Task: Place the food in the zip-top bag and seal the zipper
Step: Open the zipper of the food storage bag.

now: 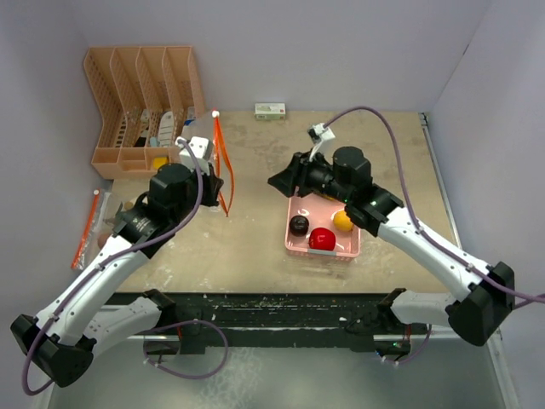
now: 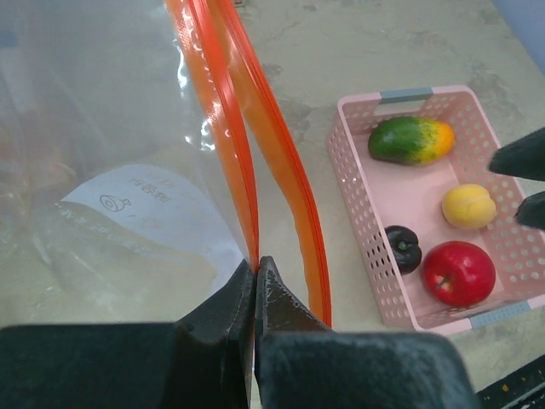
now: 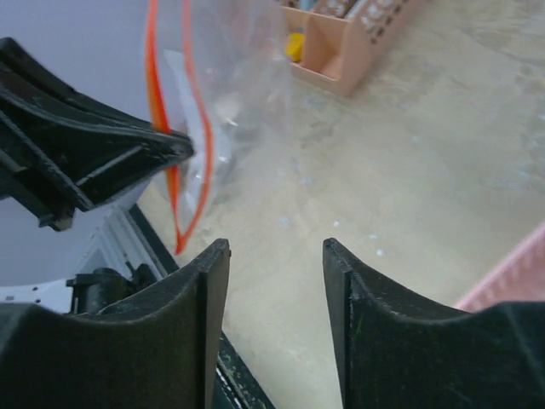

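The clear zip-top bag with an orange zipper hangs open at the left. My left gripper is shut on one zipper edge; in the top view it holds the zipper up. The pink basket holds a green-orange mango, yellow lemon, dark ball and red apple. My right gripper is open and empty over bare table between basket and bag; it also shows in the top view. The brown ball and tan cluster are not clearly visible.
A tan slotted organizer stands at the back left. A small white box lies by the back wall. A second flat bag with a red strip lies at the left edge. The basket sits mid-table.
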Available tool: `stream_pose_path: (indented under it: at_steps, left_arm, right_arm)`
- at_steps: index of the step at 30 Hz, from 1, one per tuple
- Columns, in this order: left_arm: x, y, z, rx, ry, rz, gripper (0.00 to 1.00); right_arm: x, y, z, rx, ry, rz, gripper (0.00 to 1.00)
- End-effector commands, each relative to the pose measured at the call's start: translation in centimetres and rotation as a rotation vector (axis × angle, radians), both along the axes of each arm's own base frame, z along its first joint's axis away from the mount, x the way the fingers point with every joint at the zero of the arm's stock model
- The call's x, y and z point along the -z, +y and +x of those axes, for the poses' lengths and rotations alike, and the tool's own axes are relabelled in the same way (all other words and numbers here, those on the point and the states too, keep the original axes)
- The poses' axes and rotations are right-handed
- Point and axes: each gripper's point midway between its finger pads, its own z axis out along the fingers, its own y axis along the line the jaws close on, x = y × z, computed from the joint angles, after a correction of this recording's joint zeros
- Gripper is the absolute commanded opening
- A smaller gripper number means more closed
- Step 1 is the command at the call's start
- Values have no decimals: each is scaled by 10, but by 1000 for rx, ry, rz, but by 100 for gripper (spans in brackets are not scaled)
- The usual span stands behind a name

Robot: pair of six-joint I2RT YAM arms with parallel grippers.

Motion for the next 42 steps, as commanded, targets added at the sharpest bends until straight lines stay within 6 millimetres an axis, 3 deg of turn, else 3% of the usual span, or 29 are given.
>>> stream_pose_path:
  at_steps: [1,6,13,23,29,34,42]
  left_arm:
    - [-8,-18,-1,86,-39,-58,0]
    - [-3,-23,-1,103,-36,-80,0]
    - [6,-27,-3,116,-19,-89,0]
    - [6,-32,-4,139,-15,-113,0]
    - [2,-32,-6,143,-23,-122,0]
    - [-3,-29,-8,136,-30,-121,0]
    - [-8,-38,-9,166,-34,-162,0]
  right_arm:
    - [-58,46,-9,-164,-130,191,53]
    - [-55,80,-4,-235,-119,234,59]
    - [-45,99,8,-242,-96,253,59]
    - [-19,104,35,-120,-70,154,56]
    - [10,101,53,-1,-25,51,45]
    - [25,97,60,58,-13,-4,42]
    - [34,122,63,48,-17,-34,41]
